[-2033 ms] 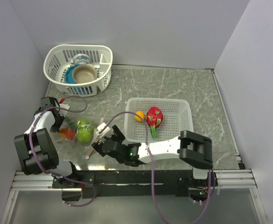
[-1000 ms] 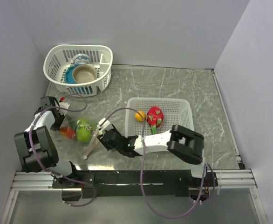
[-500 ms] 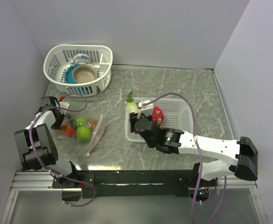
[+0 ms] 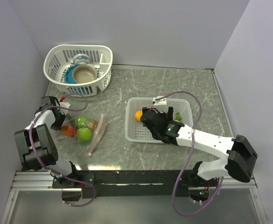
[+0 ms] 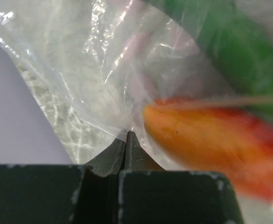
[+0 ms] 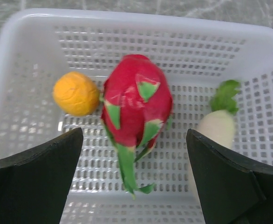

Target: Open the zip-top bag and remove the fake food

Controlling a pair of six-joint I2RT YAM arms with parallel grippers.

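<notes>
**A:** Grey marbled worktop (image 4: 174,84), pale lilac walls on three sides. How far along does the unpacking look?

**B:** About halfway, I'd say. Three pieces lie in the square basket (image 6: 141,23), right of centre in the top view. The orange (image 6: 76,93) is at the basket's 9 o'clock, the dragon fruit (image 6: 135,105) is in the middle, and the white radish (image 6: 215,128) with its green leaves is at 3 o'clock.

**A:** And the bag?

**B:** The bag (image 4: 83,128) lies flat at the worktop's 9 o'clock, well apart from that basket. Its pink zipper strip (image 4: 97,135) runs along the bag's 3 o'clock edge. The mouth looks parted there, though I can't be sure. Inside I make out a green fruit (image 4: 84,134), a second green one at its 12 o'clock, and a red-orange piece (image 5: 206,135).

**A:** What are the arms doing?

**B:** The left end effector (image 5: 126,137) is pressed together on a fold of the clear plastic at the bag's 9 o'clock end, just beside the red-orange piece. The right end effector (image 6: 134,137) hangs over the square basket with its fingers spread wide and nothing between them.

**A:** So what's left?

**B:** At least those three pieces need to come out of the bag. The round basket (image 4: 57,53) of bowls at 11 o'clock plays no part.
</notes>
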